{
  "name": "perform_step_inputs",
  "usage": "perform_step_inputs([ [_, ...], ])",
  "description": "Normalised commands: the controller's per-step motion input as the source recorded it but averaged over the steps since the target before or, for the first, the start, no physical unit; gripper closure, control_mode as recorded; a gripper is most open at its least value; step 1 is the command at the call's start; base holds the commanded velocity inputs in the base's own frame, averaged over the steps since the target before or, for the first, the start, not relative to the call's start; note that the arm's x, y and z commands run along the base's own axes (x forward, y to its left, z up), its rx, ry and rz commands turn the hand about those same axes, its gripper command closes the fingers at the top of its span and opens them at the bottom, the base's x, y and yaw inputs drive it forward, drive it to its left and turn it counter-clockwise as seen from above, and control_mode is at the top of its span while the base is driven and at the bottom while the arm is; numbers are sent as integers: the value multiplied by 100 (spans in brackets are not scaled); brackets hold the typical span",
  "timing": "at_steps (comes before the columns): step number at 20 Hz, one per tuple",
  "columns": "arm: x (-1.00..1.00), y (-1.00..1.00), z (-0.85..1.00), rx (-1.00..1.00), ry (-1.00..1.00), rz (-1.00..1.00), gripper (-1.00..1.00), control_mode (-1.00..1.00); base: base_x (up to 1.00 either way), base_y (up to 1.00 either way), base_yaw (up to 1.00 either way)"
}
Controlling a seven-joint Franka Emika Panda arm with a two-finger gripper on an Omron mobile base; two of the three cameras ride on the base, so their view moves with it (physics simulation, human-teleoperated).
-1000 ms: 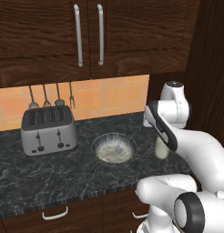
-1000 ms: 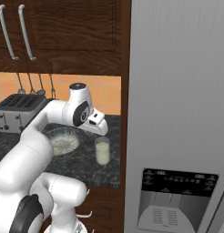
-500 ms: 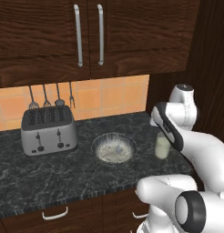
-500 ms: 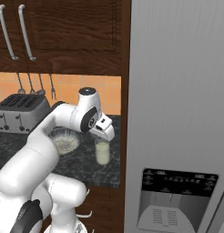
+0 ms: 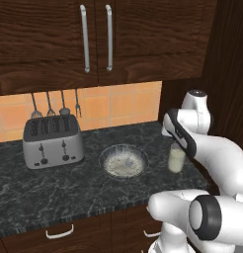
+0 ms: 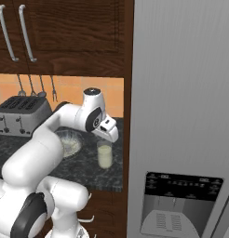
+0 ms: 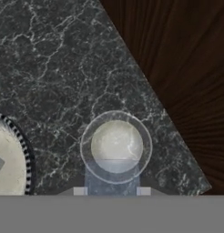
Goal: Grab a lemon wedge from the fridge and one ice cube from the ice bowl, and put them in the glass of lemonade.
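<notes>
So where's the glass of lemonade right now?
The glass of lemonade stands on the dark counter, right of the ice bowl in the left base view, near the counter's end beside the fridge.

Dark wooden cabinets (image 5: 94,39) with long silver handles (image 5: 85,37) fill the upper half of the left base view. Below them runs an orange tiled backsplash (image 5: 128,104) hung with utensils (image 5: 54,104). A black marbled counter (image 5: 54,183) spans the middle, a silver toaster (image 5: 52,141) at left, drawers (image 5: 59,232) along the bottom edge
</notes>
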Motion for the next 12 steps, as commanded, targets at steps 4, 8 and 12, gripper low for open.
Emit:
perform_step_inputs([
  [4,2,0,0,0,0,0,100,-100,0,0,0],
  [8,10,0,0,0,0,0,100,-100,0,0,0],
  [12,15,-3,-19,0,0,0,100,-100,0,0,0],
])
